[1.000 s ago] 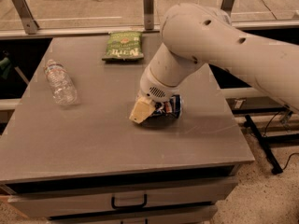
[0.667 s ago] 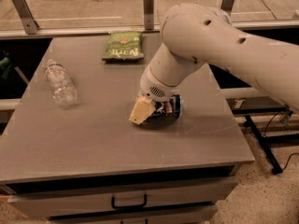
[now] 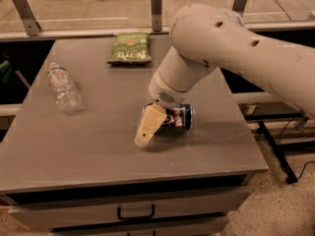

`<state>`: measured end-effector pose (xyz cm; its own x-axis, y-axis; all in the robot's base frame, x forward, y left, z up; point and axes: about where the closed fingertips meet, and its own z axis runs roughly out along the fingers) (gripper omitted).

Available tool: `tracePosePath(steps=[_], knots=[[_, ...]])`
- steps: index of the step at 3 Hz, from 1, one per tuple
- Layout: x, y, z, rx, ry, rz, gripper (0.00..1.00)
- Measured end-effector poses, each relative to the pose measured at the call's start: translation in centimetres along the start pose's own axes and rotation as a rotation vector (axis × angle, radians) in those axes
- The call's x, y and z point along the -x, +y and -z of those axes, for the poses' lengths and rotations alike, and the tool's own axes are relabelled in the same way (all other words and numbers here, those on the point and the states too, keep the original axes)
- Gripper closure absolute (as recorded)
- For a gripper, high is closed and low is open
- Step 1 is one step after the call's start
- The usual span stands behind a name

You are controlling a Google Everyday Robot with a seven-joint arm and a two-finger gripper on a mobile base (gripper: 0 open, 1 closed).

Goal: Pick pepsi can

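Observation:
The pepsi can [image 3: 181, 116] is dark blue with a silver end and lies on its side right of the middle of the grey table [image 3: 98, 146]. My gripper [image 3: 150, 131] points down and to the left at the can's left end, its tan tip close to the table top. The gripper's body covers the can's left part. The big white arm [image 3: 236, 48] reaches in from the right above the can.
A clear plastic water bottle [image 3: 64, 88] lies at the table's left side. A green chip bag [image 3: 129, 48] lies at the back middle. A metal railing and glass stand behind the table. A drawer with a handle [image 3: 136, 213] is under the front edge.
The gripper and the can sit slightly nearer the table's front edge than a second ago. The bottle and the chip bag have not moved.

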<state>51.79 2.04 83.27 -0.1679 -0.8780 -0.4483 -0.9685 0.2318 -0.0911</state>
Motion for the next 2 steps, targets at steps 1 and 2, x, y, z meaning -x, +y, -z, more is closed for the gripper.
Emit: tracePosePath(steps=[1,2], knots=[[-0.6,-0.3,1.8,-0.001,-0.033,0.019,0.00],[-1.9,-0.9,4.0,-0.012,-0.038,0.038,0.00]])
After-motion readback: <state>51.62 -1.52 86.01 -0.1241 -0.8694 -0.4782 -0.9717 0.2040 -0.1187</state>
